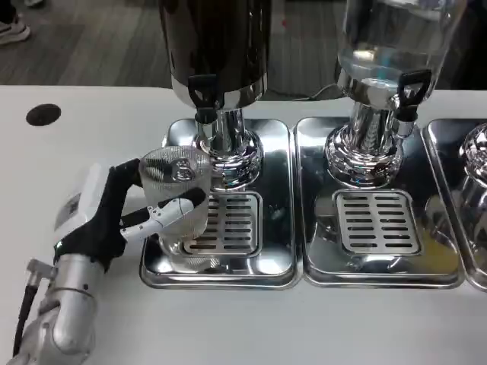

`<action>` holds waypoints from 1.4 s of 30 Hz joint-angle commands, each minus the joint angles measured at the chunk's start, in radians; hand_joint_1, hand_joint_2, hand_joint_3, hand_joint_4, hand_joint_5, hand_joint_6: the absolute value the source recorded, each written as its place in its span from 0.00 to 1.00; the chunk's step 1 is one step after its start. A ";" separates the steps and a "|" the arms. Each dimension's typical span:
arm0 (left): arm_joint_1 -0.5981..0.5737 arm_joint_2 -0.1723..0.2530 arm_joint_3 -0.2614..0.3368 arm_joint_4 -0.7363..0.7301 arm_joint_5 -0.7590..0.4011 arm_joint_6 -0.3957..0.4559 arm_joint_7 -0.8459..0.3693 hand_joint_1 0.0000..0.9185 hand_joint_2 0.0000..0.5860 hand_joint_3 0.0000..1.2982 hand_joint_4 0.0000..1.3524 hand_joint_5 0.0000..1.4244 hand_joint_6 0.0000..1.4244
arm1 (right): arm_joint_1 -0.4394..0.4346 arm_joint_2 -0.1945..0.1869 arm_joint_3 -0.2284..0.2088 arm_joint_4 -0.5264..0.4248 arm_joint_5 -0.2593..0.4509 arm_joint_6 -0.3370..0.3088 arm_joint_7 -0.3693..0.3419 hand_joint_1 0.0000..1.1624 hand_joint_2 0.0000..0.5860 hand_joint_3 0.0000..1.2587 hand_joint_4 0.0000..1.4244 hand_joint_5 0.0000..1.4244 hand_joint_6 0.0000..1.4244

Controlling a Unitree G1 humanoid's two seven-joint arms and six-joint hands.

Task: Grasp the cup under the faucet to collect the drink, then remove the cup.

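The left hand (125, 217) held the clear ribbed cup (176, 199), fingers wrapped round its side. The cup was held a little above the drip tray (283, 266) of the dark dispenser (217, 46), just left of and below that dispenser's black faucet (203, 95), not squarely under it. Judged step: positioning for filling. The next move would call for shifting the cup rightward beneath the spout, upright, before the tap was worked.

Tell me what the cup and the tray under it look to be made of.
Cup, held by the left hand: clear ribbed plastic or glass; the grille shows through it.
Tray: polished metal, likely stainless steel; it mirrors the dispenser base.
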 commanded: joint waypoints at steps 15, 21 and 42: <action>0.033 -0.043 -0.050 -0.025 0.028 -0.033 0.042 0.37 0.31 0.40 0.43 0.29 0.24 | 0.030 0.004 -0.032 0.005 0.023 -0.040 0.004 0.53 0.99 0.35 0.24 0.20 0.13; 0.054 -0.030 -0.033 -0.032 0.019 -0.046 0.038 0.37 0.31 0.40 0.43 0.29 0.24 | 0.034 0.006 -0.034 0.002 0.021 -0.046 0.005 0.54 0.99 0.35 0.24 0.20 0.13; 0.047 -0.027 -0.040 -0.016 0.000 -0.045 -0.017 0.23 0.25 0.00 0.00 0.14 0.21 | 0.037 0.010 -0.048 0.001 0.032 -0.055 0.006 0.55 1.00 0.35 0.24 0.20 0.14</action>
